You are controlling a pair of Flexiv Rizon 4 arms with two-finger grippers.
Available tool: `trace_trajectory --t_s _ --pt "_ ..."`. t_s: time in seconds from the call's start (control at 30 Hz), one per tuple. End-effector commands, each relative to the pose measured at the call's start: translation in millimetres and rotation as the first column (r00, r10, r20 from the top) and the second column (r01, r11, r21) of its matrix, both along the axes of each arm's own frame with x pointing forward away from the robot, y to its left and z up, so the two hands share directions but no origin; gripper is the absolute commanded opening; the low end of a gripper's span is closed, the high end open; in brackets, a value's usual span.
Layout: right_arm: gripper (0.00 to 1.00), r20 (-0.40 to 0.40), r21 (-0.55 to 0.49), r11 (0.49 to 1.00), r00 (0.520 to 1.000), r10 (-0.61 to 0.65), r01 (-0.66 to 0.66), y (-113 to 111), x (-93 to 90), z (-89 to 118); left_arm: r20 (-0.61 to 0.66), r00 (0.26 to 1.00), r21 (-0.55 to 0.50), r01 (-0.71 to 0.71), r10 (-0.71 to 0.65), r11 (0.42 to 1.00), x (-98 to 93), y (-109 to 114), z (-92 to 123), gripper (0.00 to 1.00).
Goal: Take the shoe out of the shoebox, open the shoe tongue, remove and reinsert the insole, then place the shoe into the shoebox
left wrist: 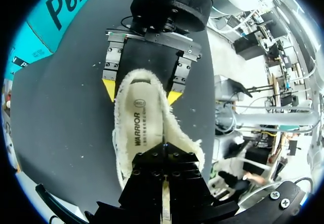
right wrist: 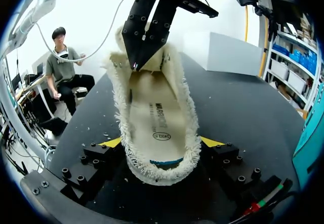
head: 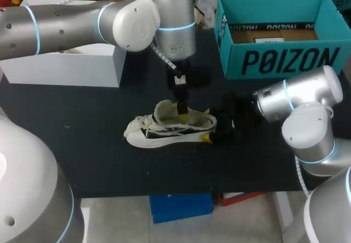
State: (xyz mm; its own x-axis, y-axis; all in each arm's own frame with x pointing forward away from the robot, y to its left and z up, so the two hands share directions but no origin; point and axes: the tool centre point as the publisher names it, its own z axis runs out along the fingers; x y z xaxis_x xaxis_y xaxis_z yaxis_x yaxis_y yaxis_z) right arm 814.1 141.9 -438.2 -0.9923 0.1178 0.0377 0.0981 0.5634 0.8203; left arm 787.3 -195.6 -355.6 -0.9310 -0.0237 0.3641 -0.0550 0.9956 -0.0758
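Left wrist view shows the left gripper pinched shut on a thin pale flap at the throat of the shoe. Whether that flap is tongue or insole edge, I can't tell from here. The right gripper straddles the heel, both yellow tips pressed against its sides, pinning the shoe to the table, well clear of the box. The insole lies flat inside. To my eye the lift should go slow and straight up while the heel grip holds firm; otherwise the whole shoe tips up with the flap.
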Motion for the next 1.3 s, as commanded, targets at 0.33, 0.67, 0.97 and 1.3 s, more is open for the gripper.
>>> trace_trajectory --t_s 0.33,0.67,0.97,1.3 --pt "0.00 0.000 -0.002 1.000 1.000 -0.003 0.003 0 1.8 -4 -0.010 1.000 0.008 0.021 -0.021 1.000 -0.7 10 -20 0.00" --pt "0.00 0.000 -0.002 1.000 1.000 -0.003 0.003 0 1.8 -4 -0.049 0.999 -0.010 0.008 -0.008 1.000 -7.4 10 -37 0.00" --pt "0.00 0.000 -0.002 1.000 1.000 -0.003 0.003 0 1.8 -4 -0.059 0.998 0.022 -0.008 0.009 1.000 -17.3 2 -49 0.00" --pt "0.00 0.000 -0.002 1.000 1.000 -0.003 0.003 0 1.8 -4 -0.056 0.997 0.054 -0.040 0.043 0.998 -24.6 0 -64 0.00"
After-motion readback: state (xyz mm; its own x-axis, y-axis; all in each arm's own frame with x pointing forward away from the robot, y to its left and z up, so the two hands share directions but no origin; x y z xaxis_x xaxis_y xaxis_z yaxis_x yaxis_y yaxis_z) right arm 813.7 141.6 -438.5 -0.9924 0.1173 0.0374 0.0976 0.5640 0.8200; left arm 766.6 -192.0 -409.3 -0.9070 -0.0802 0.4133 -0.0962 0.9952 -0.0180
